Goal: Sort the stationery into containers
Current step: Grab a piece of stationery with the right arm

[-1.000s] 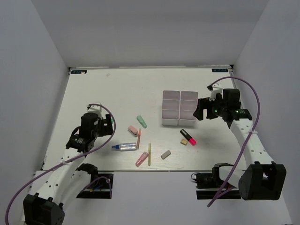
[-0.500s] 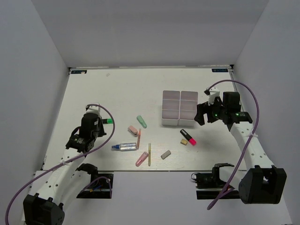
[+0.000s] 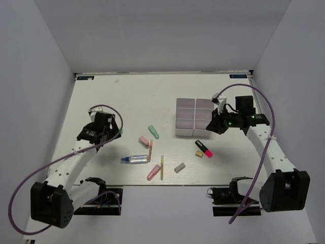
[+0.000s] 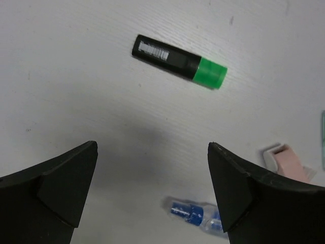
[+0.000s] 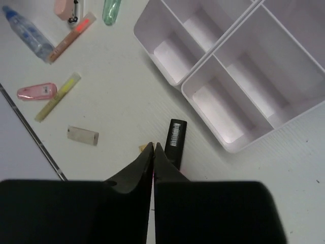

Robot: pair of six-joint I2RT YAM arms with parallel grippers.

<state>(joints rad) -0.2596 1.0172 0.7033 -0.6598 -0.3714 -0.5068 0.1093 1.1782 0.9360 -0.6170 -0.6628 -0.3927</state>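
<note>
Left gripper (image 4: 152, 168): your jaws stand wide apart over the table; nothing between them
Green-capped marker (image 4: 180, 61): flat, upper middle of your left wrist view; apart from the fingers
Right gripper (image 5: 153, 147): your fingers are pressed together, holding nothing; black-pink marker (image 5: 176, 136) on the table well below the tips
Containers (image 3: 195, 118): right of centre, top view
Blue-capped tube (image 3: 136, 159): lower middle, loose on the table
</note>
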